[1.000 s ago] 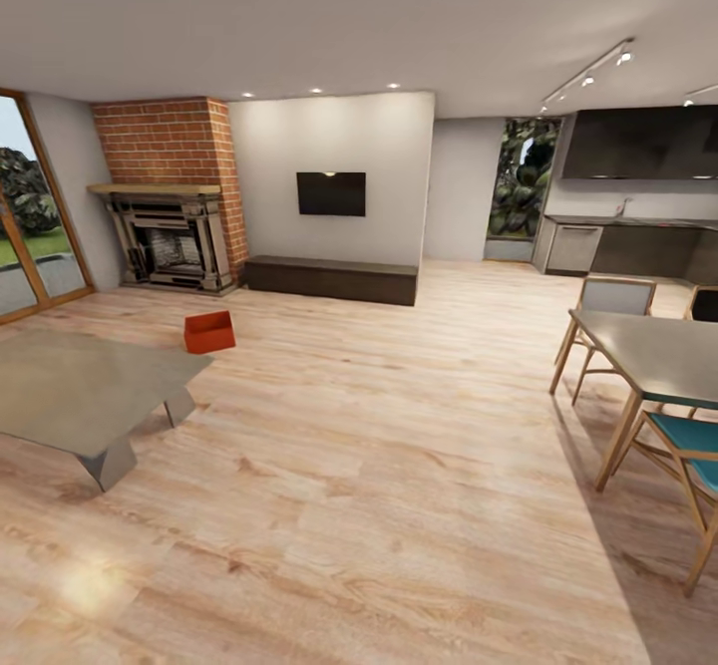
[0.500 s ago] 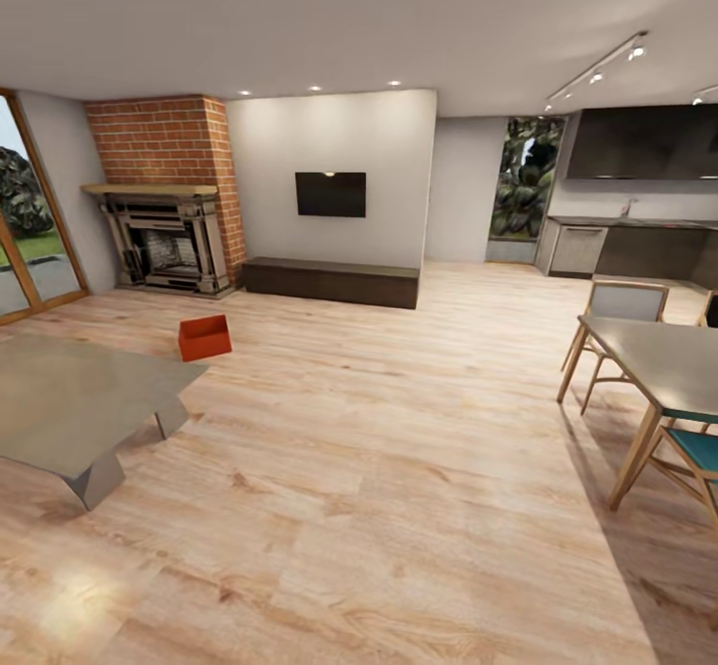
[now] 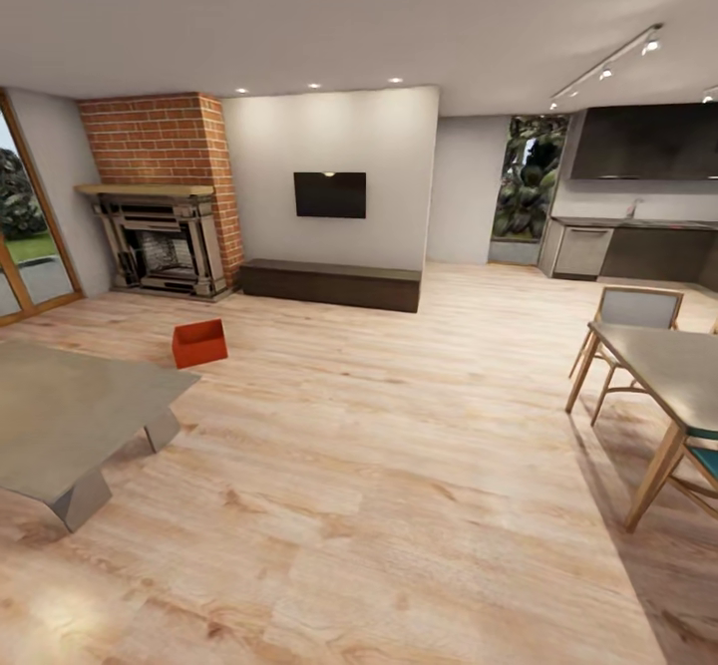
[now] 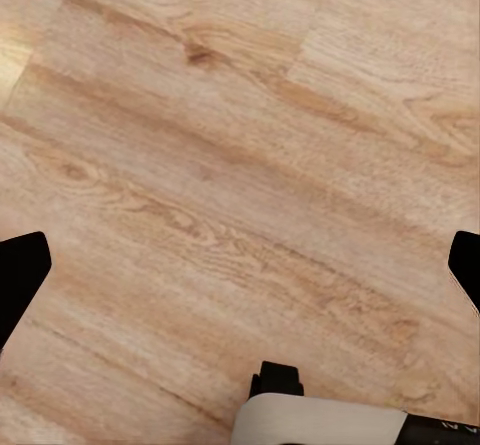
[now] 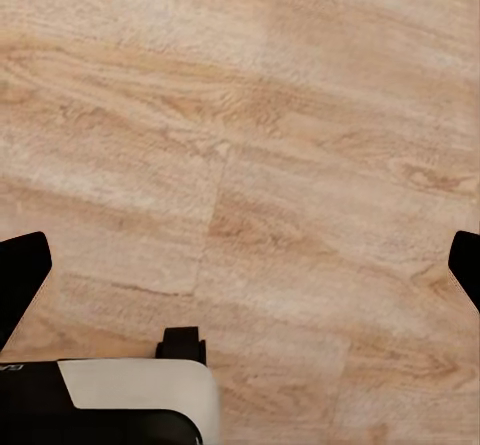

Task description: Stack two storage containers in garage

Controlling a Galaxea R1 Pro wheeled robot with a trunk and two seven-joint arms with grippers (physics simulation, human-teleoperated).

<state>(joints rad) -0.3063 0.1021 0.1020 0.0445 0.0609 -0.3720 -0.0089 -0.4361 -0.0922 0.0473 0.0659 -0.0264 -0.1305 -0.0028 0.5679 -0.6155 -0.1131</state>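
I am in the living room with light wood plank flooring (image 3: 379, 466). One red-orange storage container (image 3: 199, 343) stands on the planks at mid-left, between the grey low table (image 3: 60, 416) and the brick fireplace (image 3: 165, 201). It is far from both arms. My left gripper (image 4: 240, 275) hangs open over bare planks, its black fingertips (image 4: 20, 275) wide apart. My right gripper (image 5: 240, 275) is open too, with planks and nothing else between its fingertips (image 5: 22, 270). The garage and its floor are out of view.
A dining table (image 3: 668, 366) with chairs (image 3: 628, 311) stands at the right. A dark low bench (image 3: 329, 283) and a wall TV (image 3: 329, 194) are straight ahead, and a kitchen counter (image 3: 628, 246) is at the back right. Glass doors (image 3: 25, 236) are at the far left.
The whole head view has shifted as the robot rolls: the low table and container drift left, the dining table drifts right. Nothing in the room has moved.
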